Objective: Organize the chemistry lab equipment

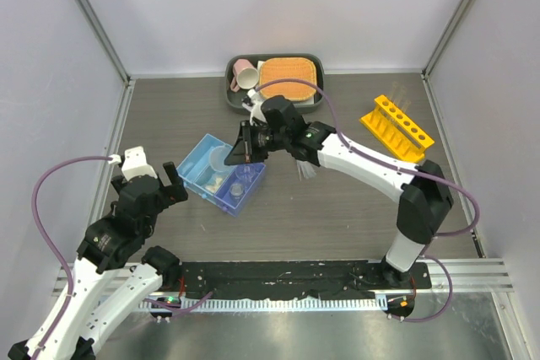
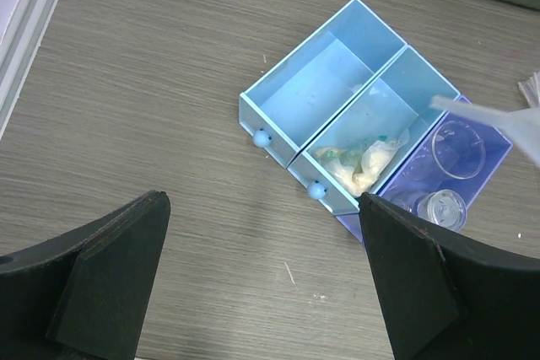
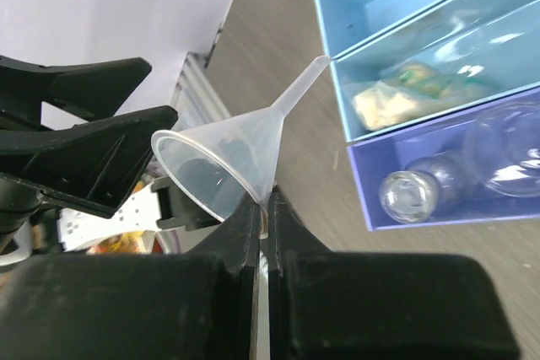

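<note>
Above the table (image 1: 337, 208), right arm (image 1: 371, 166) stretches left, jaws pinching the funnel (image 3: 240, 158).

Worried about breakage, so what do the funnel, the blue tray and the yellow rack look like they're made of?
Funnel: likely plastic, milky translucent rather than glass-clear.
Blue tray: seemingly plastic, smooth, thin, slightly translucent walls.
Yellow rack: probably plastic, opaque, evenly bright colour; too small to be sure.

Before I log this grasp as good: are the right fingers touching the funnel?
Touching. The right wrist view shows the funnel with its rim wall pinched between the two closed right fingers.
</note>
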